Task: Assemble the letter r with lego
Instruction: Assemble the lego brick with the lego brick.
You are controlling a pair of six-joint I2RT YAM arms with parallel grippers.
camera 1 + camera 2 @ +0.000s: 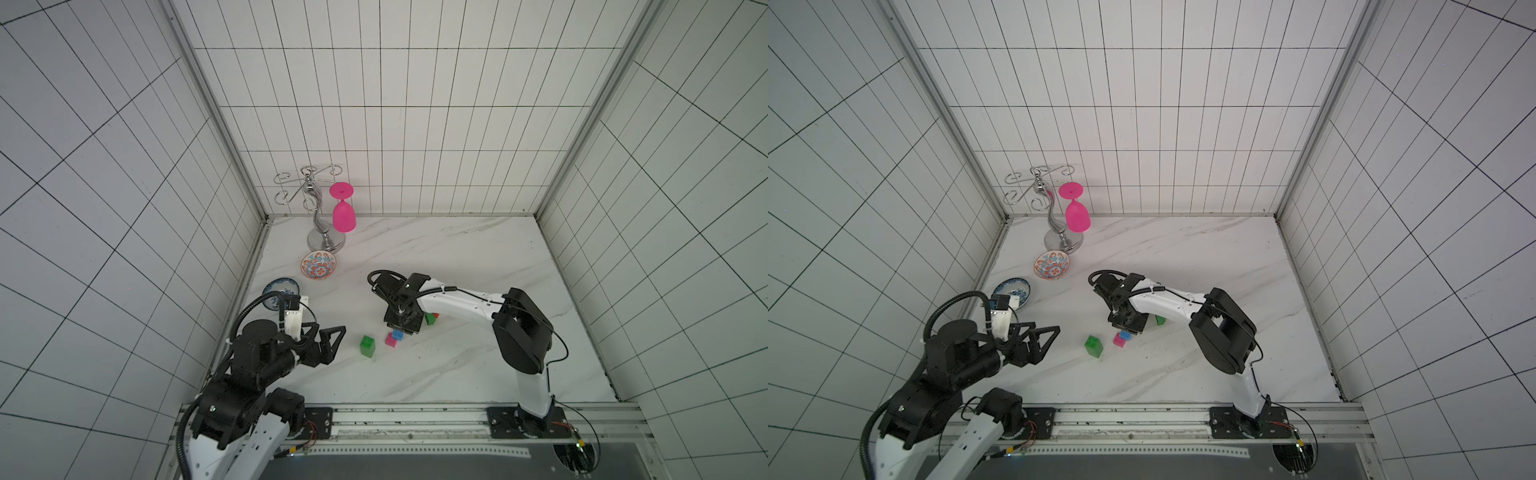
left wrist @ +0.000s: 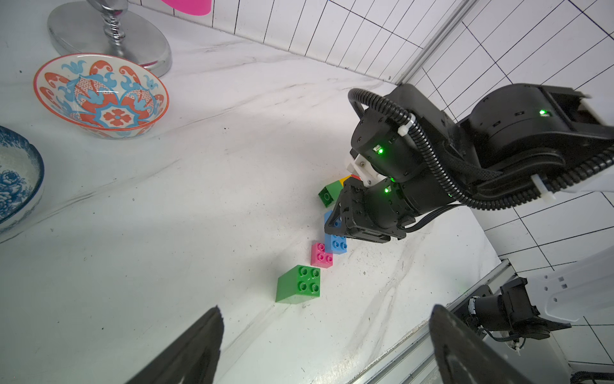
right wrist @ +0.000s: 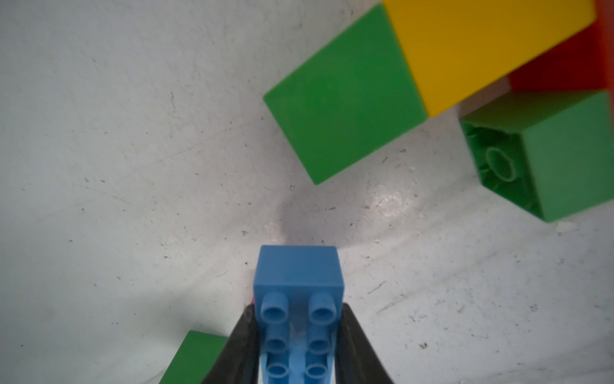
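Right fingers [image 3: 242, 352] are clamped on the long blue brick [image 3: 297, 269], two rows of studs, mid-worktop [image 2: 199, 199] just beside the pink cube [image 2: 321, 255]. A studs-up green cube [image 2: 298, 284] sits near it. Further back, another green cube [image 3: 342, 96] sits flush against the yellow cube [image 3: 481, 43] by the red brick [image 3: 564, 69], and a tipped green cube [image 3: 564, 159] shows its hollow underside. Left fingers [image 2: 192, 352] gape wide, holding nothing.
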